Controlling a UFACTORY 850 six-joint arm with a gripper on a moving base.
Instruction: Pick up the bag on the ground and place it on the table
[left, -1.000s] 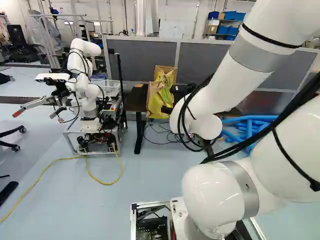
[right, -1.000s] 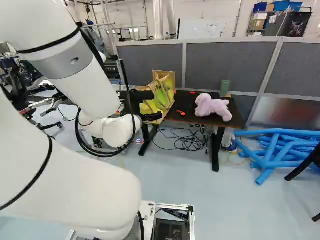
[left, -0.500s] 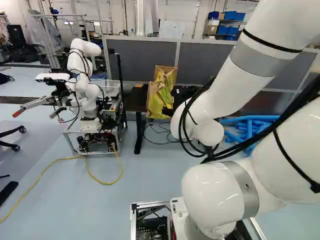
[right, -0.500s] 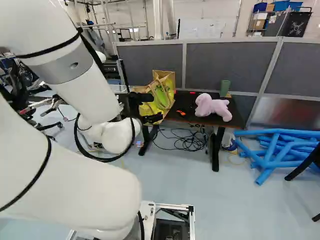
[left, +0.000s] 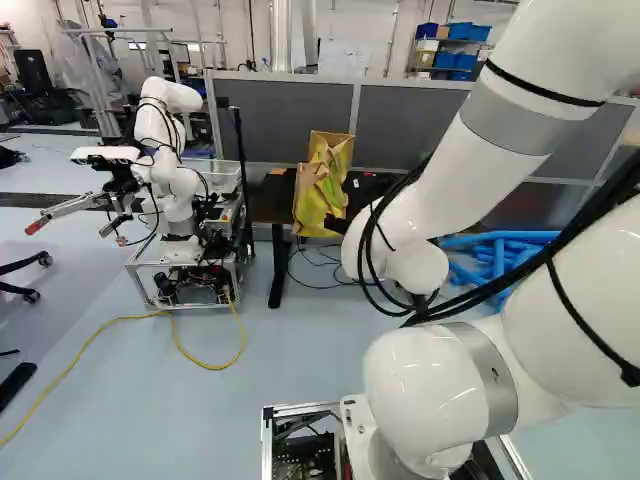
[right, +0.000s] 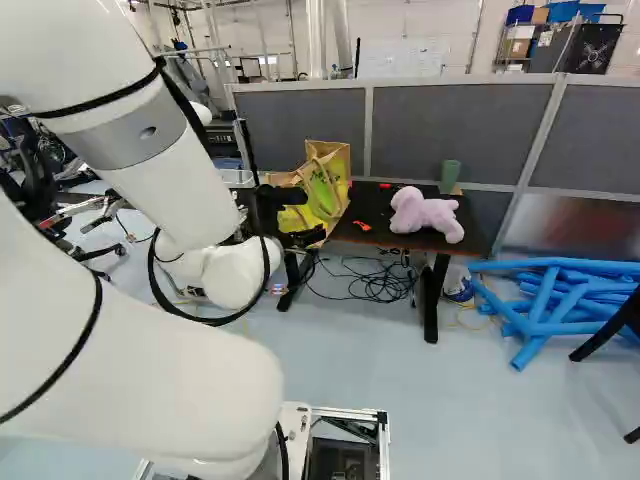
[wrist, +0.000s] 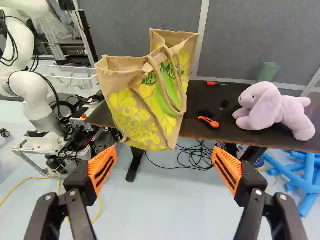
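Left of centre in the right base view, the gripper (right: 308, 215) stands open, fingers well apart; upper middle, the bag (right: 333, 183) is at the left end of the table (right: 375, 207), mouth upward, long axis roughly upright, slightly tilted; right, a plush toy (right: 425, 213).

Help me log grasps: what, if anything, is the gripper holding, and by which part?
Nothing is held: the black gripper stands open, its ribbed orange pads wide apart, with the tan-and-yellow woven bag ahead of it.
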